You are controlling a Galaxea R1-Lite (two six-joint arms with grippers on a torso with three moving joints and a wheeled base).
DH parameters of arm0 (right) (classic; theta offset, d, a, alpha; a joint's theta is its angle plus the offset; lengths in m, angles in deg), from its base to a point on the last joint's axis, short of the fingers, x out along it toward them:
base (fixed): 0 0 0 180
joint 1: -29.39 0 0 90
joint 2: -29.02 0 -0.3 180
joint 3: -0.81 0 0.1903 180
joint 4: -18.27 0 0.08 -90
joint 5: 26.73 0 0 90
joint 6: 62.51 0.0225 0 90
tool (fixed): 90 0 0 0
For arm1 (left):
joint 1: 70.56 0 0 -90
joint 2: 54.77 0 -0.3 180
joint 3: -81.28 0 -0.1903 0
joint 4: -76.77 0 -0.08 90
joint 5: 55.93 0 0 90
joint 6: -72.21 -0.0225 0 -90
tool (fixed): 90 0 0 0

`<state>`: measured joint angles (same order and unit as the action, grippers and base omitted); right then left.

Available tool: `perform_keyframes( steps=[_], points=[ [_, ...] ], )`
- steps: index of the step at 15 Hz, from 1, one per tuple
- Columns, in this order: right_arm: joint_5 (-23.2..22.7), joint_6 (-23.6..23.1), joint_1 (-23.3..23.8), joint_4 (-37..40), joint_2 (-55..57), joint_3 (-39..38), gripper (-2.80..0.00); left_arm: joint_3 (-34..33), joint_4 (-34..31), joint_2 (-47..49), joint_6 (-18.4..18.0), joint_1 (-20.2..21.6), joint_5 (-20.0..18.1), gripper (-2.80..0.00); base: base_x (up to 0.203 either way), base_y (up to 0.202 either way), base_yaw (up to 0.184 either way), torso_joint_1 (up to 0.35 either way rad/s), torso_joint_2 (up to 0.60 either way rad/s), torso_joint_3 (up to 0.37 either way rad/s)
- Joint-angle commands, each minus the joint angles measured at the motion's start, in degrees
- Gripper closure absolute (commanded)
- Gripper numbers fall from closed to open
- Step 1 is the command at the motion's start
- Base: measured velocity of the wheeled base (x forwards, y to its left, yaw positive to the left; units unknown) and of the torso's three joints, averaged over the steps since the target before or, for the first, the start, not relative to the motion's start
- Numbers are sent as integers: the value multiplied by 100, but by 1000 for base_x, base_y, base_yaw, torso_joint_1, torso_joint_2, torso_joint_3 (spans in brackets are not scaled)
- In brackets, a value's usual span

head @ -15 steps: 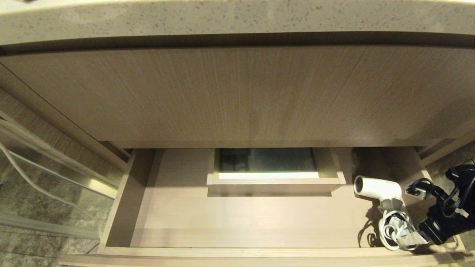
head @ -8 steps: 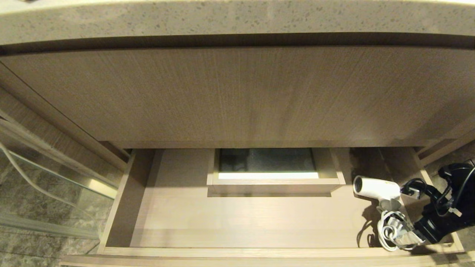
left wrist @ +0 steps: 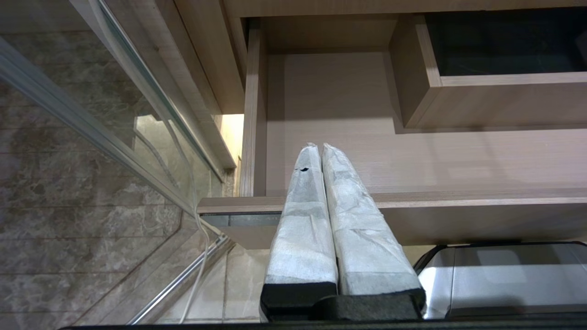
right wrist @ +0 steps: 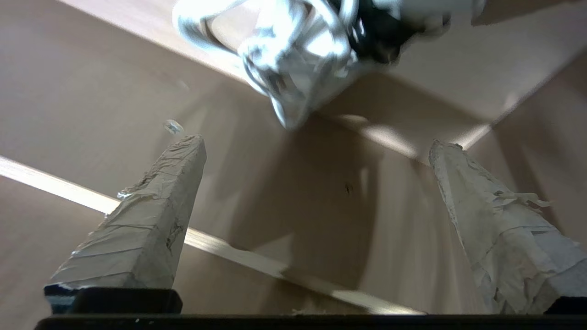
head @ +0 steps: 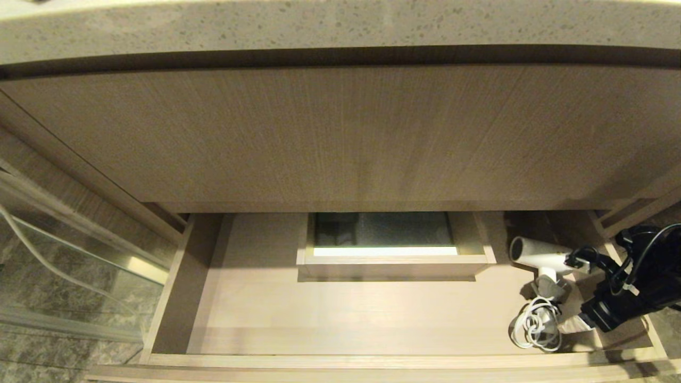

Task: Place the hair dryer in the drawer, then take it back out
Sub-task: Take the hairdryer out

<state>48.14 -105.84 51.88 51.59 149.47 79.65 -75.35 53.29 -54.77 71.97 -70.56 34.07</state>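
The drawer [head: 340,361] is pulled open below me, wide and shallow, in light wood. At its right end lies the white hair dryer [head: 534,254], barrel pointing left, handle towards me, and its coiled cord [head: 534,330] sits near the front rim. My right gripper [head: 570,298] hangs open just right of the handle. In the right wrist view the cord bundle [right wrist: 293,59] lies beyond the right gripper [right wrist: 318,144], and the drawer's wall and rim show between its fingers. My left gripper [left wrist: 316,149] is shut and empty, parked before the drawer's front rim [left wrist: 458,197] near its left corner.
A boxed cut-out [head: 393,266] rises from the drawer floor at mid back. A taller wood panel [head: 340,138] and a stone countertop [head: 340,26] overhang the drawer's back. A glass panel [head: 64,276] stands at the left, and a shiny metal bin [left wrist: 504,275] under the drawer front.
My right gripper has moved left and deeper into the drawer, staying open. The dryer's barrel has shifted towards the drawer's back and the cord has slid left.
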Motion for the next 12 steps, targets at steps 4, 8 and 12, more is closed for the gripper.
perform_keyframes(
  steps=[4,8,12],
  points=[
    [-34,132,-25,7,225,140,-280,0,2,-9,-2,0,0,0,0,0,0,0,0,0],
    [-43,283,-99,-88,477,327,-280,0,2,-8,-2,0,1,0,0,0,0,0,0,0],
    [-42,343,-146,-115,899,840,-280,0,2,0,-2,0,0,0,0,0,0,0,0,0]
  ],
)
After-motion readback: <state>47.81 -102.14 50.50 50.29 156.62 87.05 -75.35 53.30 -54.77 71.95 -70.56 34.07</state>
